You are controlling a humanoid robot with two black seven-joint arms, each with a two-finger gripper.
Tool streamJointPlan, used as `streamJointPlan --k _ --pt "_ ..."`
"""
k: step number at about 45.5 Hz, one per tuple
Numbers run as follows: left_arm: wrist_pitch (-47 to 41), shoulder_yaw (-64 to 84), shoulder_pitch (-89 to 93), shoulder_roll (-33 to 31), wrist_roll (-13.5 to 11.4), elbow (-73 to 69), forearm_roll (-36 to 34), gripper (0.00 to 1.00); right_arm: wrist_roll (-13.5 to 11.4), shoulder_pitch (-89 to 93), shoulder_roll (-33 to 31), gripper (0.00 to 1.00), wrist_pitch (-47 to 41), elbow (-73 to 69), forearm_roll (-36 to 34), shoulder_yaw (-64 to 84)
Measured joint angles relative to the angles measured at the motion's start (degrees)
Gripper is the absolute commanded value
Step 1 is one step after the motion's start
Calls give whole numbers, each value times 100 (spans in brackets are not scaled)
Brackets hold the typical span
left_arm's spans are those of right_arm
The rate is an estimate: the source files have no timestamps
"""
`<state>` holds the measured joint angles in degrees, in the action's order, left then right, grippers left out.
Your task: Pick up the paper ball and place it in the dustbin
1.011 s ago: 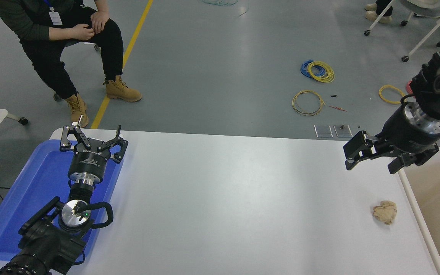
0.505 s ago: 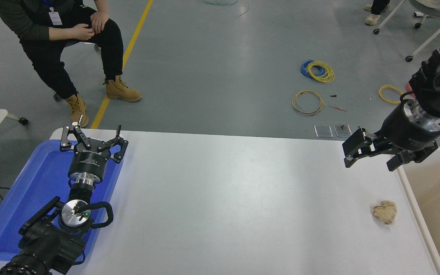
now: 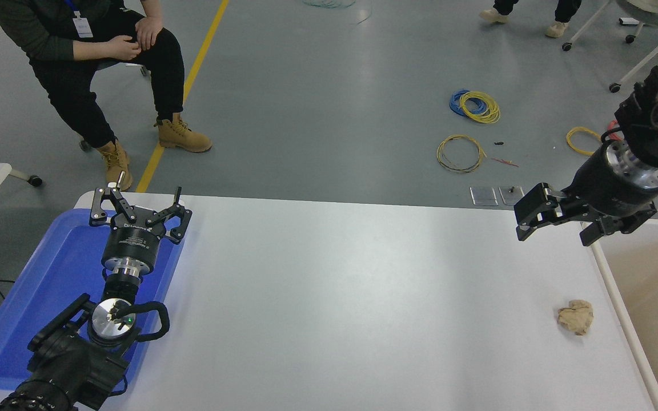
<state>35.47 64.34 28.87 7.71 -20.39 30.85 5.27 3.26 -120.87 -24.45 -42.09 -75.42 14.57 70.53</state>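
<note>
Head view: I am seeing the paper ball (image 3: pixel 576 317) lying on the desk (image 3: pixel 334 297), just beside the dustbin (image 3: pixel 620 308) rim. My right end effector (image 3: pixel 557 222) is hovering open beyond the ball; the left end effector (image 3: pixel 137 211) is sitting open over the blue tray (image 3: pixel 49 285).

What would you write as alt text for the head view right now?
A crumpled tan paper ball lies on a white table near its right edge, beside the dustbin, with the right tool open in the air beyond it. The left tool is parked open over a blue tray; a person sits beyond the table.
</note>
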Motion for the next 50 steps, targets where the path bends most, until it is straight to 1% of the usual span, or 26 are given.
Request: streamJointPlan --k 15,33,50 --pt "0 0 1 2 0 0 0 100 0 179 25 100 -3 334 1 -127" --pt "2 0 -4 1 0 0 0 100 0 825 61 100 -2 1408 12 -268" --pt "3 0 -3 1 0 0 0 100 0 1168 -110 100 -1 1951 -5 -216"
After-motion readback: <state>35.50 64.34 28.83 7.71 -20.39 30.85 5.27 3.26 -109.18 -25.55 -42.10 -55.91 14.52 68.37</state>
